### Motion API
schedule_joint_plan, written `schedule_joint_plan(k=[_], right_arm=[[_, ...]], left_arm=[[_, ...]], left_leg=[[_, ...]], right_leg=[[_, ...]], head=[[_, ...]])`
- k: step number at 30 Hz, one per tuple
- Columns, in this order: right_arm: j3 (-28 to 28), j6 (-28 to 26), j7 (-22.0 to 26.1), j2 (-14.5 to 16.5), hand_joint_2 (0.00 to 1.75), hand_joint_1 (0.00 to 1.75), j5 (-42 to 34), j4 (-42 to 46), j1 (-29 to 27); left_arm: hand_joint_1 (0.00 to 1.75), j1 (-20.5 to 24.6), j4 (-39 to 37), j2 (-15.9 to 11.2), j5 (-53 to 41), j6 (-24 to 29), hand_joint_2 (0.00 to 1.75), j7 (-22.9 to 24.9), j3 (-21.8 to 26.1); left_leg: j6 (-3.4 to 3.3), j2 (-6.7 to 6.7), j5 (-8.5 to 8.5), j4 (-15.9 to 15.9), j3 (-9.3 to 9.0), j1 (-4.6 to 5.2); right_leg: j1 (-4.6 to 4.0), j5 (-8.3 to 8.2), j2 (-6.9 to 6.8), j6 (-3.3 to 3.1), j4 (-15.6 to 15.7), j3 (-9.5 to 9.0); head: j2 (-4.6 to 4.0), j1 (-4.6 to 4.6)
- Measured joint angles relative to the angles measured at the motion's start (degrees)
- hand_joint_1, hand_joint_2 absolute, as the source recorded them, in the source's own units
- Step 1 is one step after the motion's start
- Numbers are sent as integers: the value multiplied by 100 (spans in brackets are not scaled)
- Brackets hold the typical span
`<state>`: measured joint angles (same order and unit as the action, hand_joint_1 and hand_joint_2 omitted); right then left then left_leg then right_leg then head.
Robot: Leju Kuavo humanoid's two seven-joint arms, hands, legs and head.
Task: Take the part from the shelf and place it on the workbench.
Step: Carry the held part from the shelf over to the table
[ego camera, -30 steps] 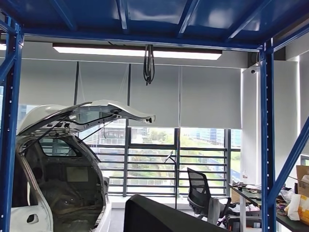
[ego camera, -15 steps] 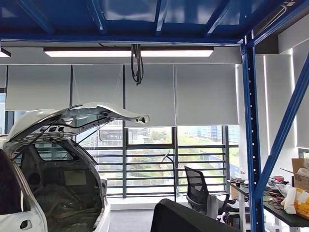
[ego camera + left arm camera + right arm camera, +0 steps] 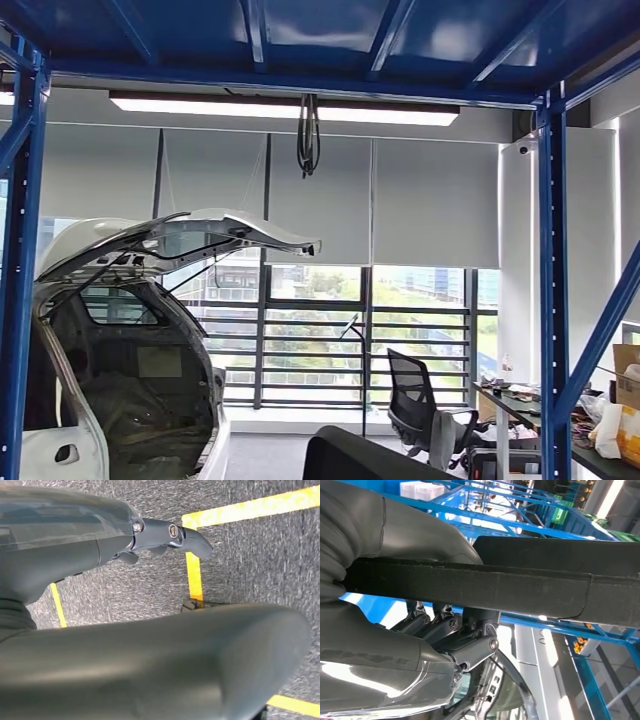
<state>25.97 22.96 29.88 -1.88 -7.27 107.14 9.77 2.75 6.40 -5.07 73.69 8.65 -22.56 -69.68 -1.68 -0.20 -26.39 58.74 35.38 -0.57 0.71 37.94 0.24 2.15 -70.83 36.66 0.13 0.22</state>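
Plainly held in the right hand [image 3: 444, 630]: the part [image 3: 490, 587], a long flat black panel with a cloth-like face. Pinched between the thick grey thumb [image 3: 414, 535] on one face and the darker fingers [image 3: 471, 652] curled up against the other. Reaching well past the fingertips to the picture's edge. Beyond the thumb, another dark strip lying along the panel; cannot tell whether one piece with it. Behind the fingers, blue racking [image 3: 546, 622] and bright lights.

Seen from the head, only a dark rounded edge of the panel, poking up at the bottom, off any shelf or bench surface. Farther out, well apart from it:
- blue shelf frame [image 3: 555, 300], uprights at both sides and beams overhead
- white car [image 3: 113, 330] with its tailgate raised
- office chair [image 3: 411, 395] near a cluttered desk [image 3: 521, 400]
- long ceiling light [image 3: 283, 107] above tall windows with half-drawn blinds

Elsewhere, the left hand [image 3: 75, 555] hanging with nothing in it: dark fingers [image 3: 177, 532] stretched out straight, close together, set well apart from the broad grey thumb [image 3: 188, 665]. Past the fingertips, grey carpet [image 3: 245, 565] crossed by yellow tape lines [image 3: 194, 575], one corner of tape just beyond the tips.
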Motion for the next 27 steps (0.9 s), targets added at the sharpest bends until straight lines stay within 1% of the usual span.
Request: schedule_joint_plan(k=[1, 2, 3, 5, 6, 7, 8, 10, 11, 12, 13, 14, 15, 16, 17, 18, 19, 20, 21, 22, 23, 24, 25, 26, 27], right_arm=[[-1, 5, 0, -11, 175, 175, -2, -9, -7], [-1, 10, 1, -20, 175, 175, -7, -16, -14], [-1, 14, 2, -26, 175, 175, -13, -20, -17], [1, 30, 9, -28, 175, 175, -35, -22, -9], [3, 43, 14, -28, 175, 175, -52, -19, -4], [4, 56, 18, -28, 175, 175, -69, -15, -1], [6, 68, 21, -28, 175, 175, -84, -11, 0], [9, 73, 24, -27, 175, 175, -97, -8, 0], [10, 73, 24, -23, 175, 175, -99, -6, 3], [10, 72, 25, -17, 175, 175, -102, -2, 5], [10, 72, 25, -11, 175, 175, -104, 2, 5], [10, 72, 25, -5, 175, 175, -107, 6, 0], [10, 72, 25, -3, 175, 175, -113, 9, -6], [10, 72, 25, -1, 175, 175, -119, 10, -11], [10, 72, 26, -1, 175, 175, -127, 16, -18], [10, 70, 27, 0, 175, 175, -137, 34, -30], [9, 66, 28, 1, 175, 175, -147, 62, -45], [6, 58, 31, 1, 175, 175, -160, 101, -64], [-3, 47, 33, 2, 175, 175, -175, 149, -84], [-19, 32, 34, 2, 175, 175, -191, 192, -104], [-39, 19, 35, 2, 175, 175, -207, 232, -127], [-63, 8, 34, 2, 175, 175, -220, 259, -153], [-86, 1, 33, 1, 175, 175, -231, 273, -180], [-110, -1, 32, -2, 175, 175, -240, 279, -207], [-135, 1, 33, -4, 175, 175, -247, 280, -230]], left_arm=[[0, -2, 0, 0, -4, 0, 175, 0, -10], [0, -4, 0, 0, -9, -1, 175, 0, -25], [0, -7, 0, 0, -10, -3, 175, 0, -42], [0, -12, 0, 2, -13, -5, 175, -3, -71], [0, -15, -1, 4, -13, -5, 175, -7, -79], [0, -20, -1, 5, -11, -4, 175, -14, -84], [0, -24, -2, 6, -10, -3, 175, -20, -87], [0, -34, -8, 1, -8, -3, 175, -32, -91], [0, -38, -11, 0, -9, -8, 175, -37, -95], [0, -43, -15, -2, -10, -13, 175, -42, -103], [0, -46, -17, -4, -11, -18, 175, -47, -114], [0, -48, -17, -5, -14, -23, 175, -55, -125], [0, -48, -17, -8, -22, -23, 175, -68, -137], [0, -47, -17, -14, -33, -23, 175, -83, -148], [0, -46, -17, -20, -45, -24, 175, -99, -158], [0, -45, -17, -29, -55, -28, 175, -116, -169], [0, -43, -17, -40, -58, -36, 175, -132, -178], [0, -39, -17, -49, -61, -45, 175, -147, -186], [0, -33, -19, -62, -62, -55, 175, -161, -198], [0, -29, -20, -73, -63, -62, 175, -172, -209], [0, -26, -23, -84, -62, -67, 175, -179, -220], [0, -28, -27, -96, -61, -69, 175, -183, -227], [0, -34, -31, -101, -61, -69, 175, -184, -231], [0, -40, -36, -104, -58, -69, 175, -182, -233], [0, -45, -40, -105, -55, -67, 175, -181, -235]], left_leg=[[-15, 5, 24, 1, 30, 17], [-23, 7, 50, 2, 60, 34], [-25, 6, 78, 2, 89, 49], [-12, 2, 133, 3, 132, 72], [8, 0, 164, 2, 147, 76], [38, 1, 197, -1, 157, 71], [75, 2, 234, -7, 165, 61], [145, -4, 290, -30, 185, 39], [177, -8, 220, -1, 214, 36], [206, -12, 49, 119, 265, 31], [235, -15, -216, 355, 337, 19], [270, -13, -512, 689, 416, 8], [300, -13, -738, 1051, 479, -8], [329, -12, -847, 1336, 499, -25], [356, -11, -825, 1467, 451, -44], [381, -10, -702, 1397, 313, -66], [404, -9, -553, 1143, 89, -88], [423, -9, -451, 761, -200, -110], [418, -15, -420, 363, -472, -117], [398, -21, -442, 63, -661, -117], [370, -27, -489, -115, -760, -109], [325, -31, -509, -171, -766, -92], [275, -22, -493, -173, -732, -92], [218, -9, -460, -175, -695, -90], [150, 5, -413, -177, -648, -88]], right_leg=[[-2, 82, 0, -3, -221, 47], [-6, 57, 0, -15, -242, -3], [-12, -63, 1, -37, -33, -168], [-48, -351, -1, -118, 791, -692], [-71, -446, -2, -151, 1154, -908], [-97, -496, -1, -179, 1383, -1034], [-121, -514, 0, -197, 1482, -1073], [-127, -617, -13, -239, 1527, -1029], [-115, -682, -27, -275, 1555, -992], [-98, -757, -42, -311, 1584, -938], [-85, -822, -59, -338, 1602, -874], [-84, -878, -66, -355, 1603, -803], [-83, -929, -76, -359, 1599, -733], [-81, -976, -86, -353, 1592, -664], [-75, -1022, -93, -339, 1578, -591], [-66, -1061, -95, -320, 1553, -515], [-56, -1092, -96, -297, 1516, -439], [-49, -1112, -96, -273, 1463, -364], [-49, -1126, -95, -244, 1401, -293], [-52, -1144, -93, -209, 1347, -238], [-57, -1170, -92, -171, 1308, -193], [-57, -1205, -89, -128, 1289, -162], [-48, -1220, -84, -84, 1280, -137], [-38, -1167, -78, -49, 1243, -102], [-28, -1017, -71, -22, 1124, -50]], head=[[0, 0], [0, 0], [0, 0], [0, 1], [0, 1], [0, 2], [0, 2], [0, 2], [0, 3], [0, 5], [0, 7], [0, 7], [0, 7], [0, 7], [0, 7], [0, 7], [0, 7], [0, 7], [0, 6], [0, 5], [0, 5], [0, 4], [0, 4], [1, 3], [1, 2]])
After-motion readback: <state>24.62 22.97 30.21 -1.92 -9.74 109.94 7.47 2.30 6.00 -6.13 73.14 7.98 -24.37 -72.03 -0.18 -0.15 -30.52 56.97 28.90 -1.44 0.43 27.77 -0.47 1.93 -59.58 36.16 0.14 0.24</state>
